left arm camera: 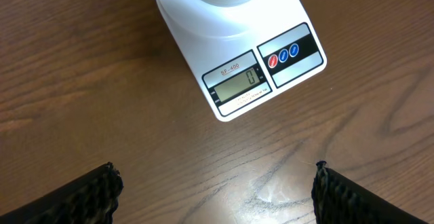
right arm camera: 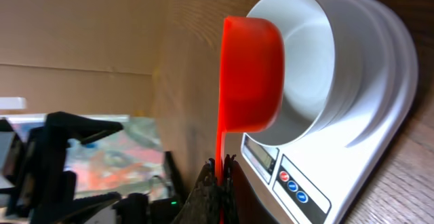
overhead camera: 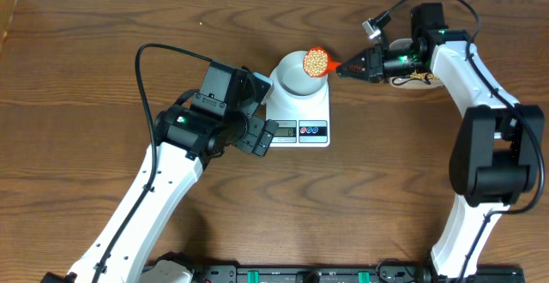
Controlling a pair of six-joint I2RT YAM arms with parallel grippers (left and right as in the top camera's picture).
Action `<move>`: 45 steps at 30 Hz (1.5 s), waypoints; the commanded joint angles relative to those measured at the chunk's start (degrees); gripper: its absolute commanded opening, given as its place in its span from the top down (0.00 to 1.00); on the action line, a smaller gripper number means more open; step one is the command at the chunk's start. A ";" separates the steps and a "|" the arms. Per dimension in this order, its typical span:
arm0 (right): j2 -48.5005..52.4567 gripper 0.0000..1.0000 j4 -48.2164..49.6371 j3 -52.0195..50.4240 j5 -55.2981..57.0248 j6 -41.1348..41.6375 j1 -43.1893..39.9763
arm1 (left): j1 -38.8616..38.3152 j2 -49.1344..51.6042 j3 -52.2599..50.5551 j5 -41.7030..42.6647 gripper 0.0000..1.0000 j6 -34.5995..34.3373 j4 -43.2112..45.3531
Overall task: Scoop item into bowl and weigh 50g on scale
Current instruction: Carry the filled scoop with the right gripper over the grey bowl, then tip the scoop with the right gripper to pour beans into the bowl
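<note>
Pinching the scoop point(right arm camera: 251, 75), right claw point(overhead camera: 341, 68) holds beans point(overhead camera: 317, 59) apparently above bowl point(overhead camera: 296, 77).

Scale point(overhead camera: 292, 109), bowl point(overhead camera: 293, 77), scoop point(right arm camera: 251, 75): one each; beans point(overhead camera: 317, 59) maybe dozens.

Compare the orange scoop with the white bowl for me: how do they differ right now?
The scoop is bright orange with a handle; the bowl is white, wider, handleless. The scoop is full of tan beans; the bowl looks empty. The right gripper holds the scoop at the bowl's rim; the bowl sits on the scale. Both are round and open-topped.
</note>
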 commanded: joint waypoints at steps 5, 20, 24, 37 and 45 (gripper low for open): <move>-4.52 0.99 0.00 1.49 5.05 -0.48 2.43 | 0.20 0.31 -0.20 -0.55 0.08 0.11 -0.13; -4.52 0.99 0.11 3.50 16.72 -0.50 7.89 | 0.20 0.31 -0.20 -0.55 0.08 0.11 -0.13; -4.52 0.99 -0.04 4.15 19.08 -0.52 8.63 | 0.20 0.31 -0.20 -0.52 0.08 0.11 -0.13; -4.52 0.99 -0.26 4.46 21.42 -1.60 9.03 | 0.20 0.31 -0.20 -0.55 0.08 0.11 -0.11; -4.52 0.99 -0.52 4.46 22.43 -2.01 9.03 | 0.20 0.31 -0.20 -0.52 0.08 0.13 -0.13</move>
